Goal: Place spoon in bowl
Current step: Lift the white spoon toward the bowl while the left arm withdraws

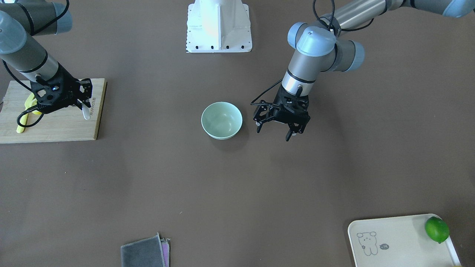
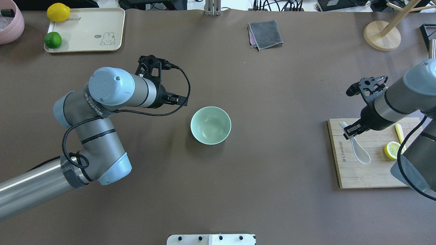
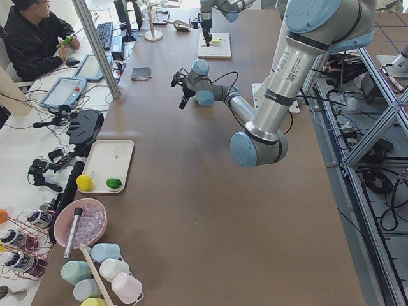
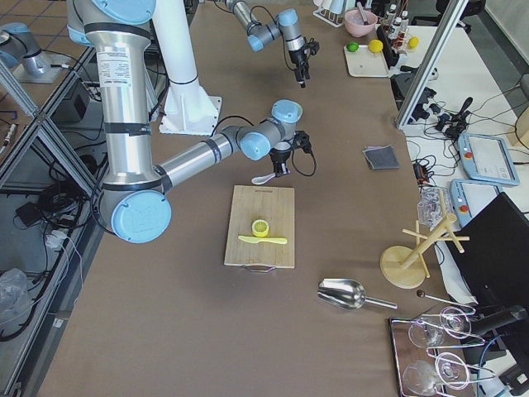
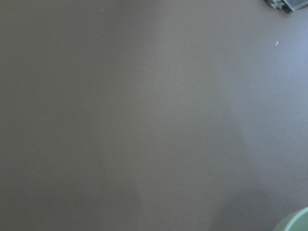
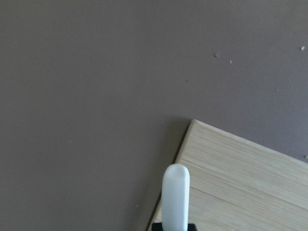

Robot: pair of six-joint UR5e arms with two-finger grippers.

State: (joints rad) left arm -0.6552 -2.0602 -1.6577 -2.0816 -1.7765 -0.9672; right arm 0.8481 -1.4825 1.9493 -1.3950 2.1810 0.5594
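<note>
The white spoon (image 2: 359,151) is over the far left part of the wooden cutting board (image 2: 361,173). My right gripper (image 2: 351,131) is shut on its handle. In the right wrist view the handle tip (image 6: 175,197) sticks out past the black fingers, over the board's corner. The spoon seems to be held slightly above the board. The pale mint-green bowl (image 2: 210,125) stands empty mid-table, far from the spoon. My left gripper (image 1: 276,131) is open and empty, hovering just beside the bowl (image 1: 222,120). The bowl's rim shows in the left wrist view's corner (image 5: 294,223).
A lemon slice (image 2: 391,150) and a yellow-green knife (image 2: 399,132) lie on the board. A folded grey cloth (image 2: 265,34) lies at the far side. A tray (image 2: 85,30) with a lemon and a lime is at the far left. A wooden stand (image 2: 381,35) is at the far right.
</note>
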